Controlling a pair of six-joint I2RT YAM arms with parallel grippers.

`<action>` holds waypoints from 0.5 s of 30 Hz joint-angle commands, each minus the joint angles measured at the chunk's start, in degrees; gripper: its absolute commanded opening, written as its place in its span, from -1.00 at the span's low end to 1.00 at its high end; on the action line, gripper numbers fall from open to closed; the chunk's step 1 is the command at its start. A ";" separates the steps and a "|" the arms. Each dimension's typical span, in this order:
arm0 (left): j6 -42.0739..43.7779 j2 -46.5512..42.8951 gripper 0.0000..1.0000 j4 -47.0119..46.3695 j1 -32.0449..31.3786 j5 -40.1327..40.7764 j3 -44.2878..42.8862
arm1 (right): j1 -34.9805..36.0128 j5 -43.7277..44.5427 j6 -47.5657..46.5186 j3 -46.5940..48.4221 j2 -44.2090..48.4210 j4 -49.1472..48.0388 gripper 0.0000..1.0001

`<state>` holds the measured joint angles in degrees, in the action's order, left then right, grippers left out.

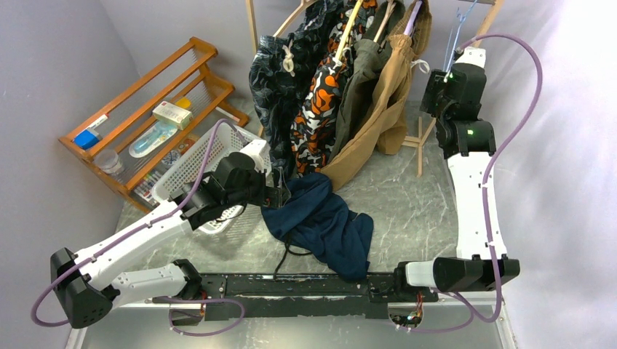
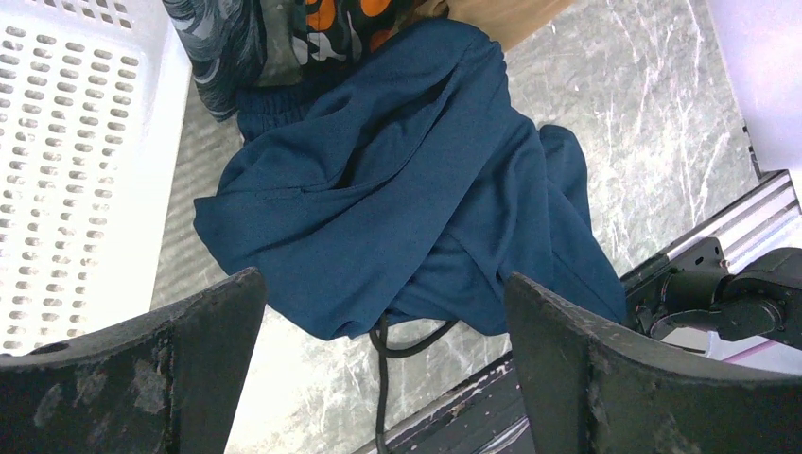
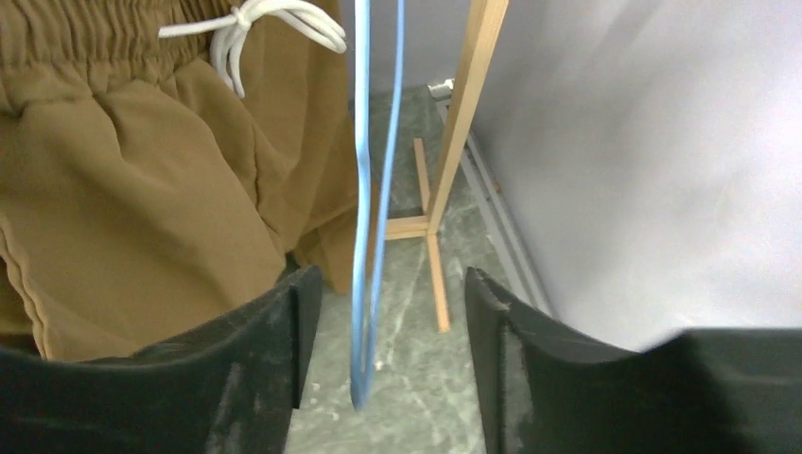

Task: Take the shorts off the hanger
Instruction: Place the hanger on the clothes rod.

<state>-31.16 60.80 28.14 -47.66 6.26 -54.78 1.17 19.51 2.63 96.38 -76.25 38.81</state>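
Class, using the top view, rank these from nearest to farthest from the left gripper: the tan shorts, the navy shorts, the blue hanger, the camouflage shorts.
1. Navy shorts: heaped on the table, right beside the left gripper.
2. Camouflage shorts: hanging just behind it.
3. Tan shorts: hanging further right.
4. Blue hanger: bare, at the far right.
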 commanded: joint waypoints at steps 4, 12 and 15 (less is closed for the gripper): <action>-0.67 -0.23 0.99 -0.71 0.37 -1.01 -0.62 | -0.55 -0.96 2.32 0.65 5.95 1.60 0.69; -2.70 0.90 0.99 -3.08 0.37 -0.81 0.28 | -0.55 -2.65 13.20 -19.76 25.64 2.89 1.00; -3.77 1.90 0.99 -5.36 0.37 -2.43 1.17 | -0.55 -6.57 19.80 -27.02 35.72 6.02 1.00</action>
<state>-33.06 61.47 27.18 -47.66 6.11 -54.70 1.08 17.30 12.78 76.55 -49.10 41.06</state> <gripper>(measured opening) 0.996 0.997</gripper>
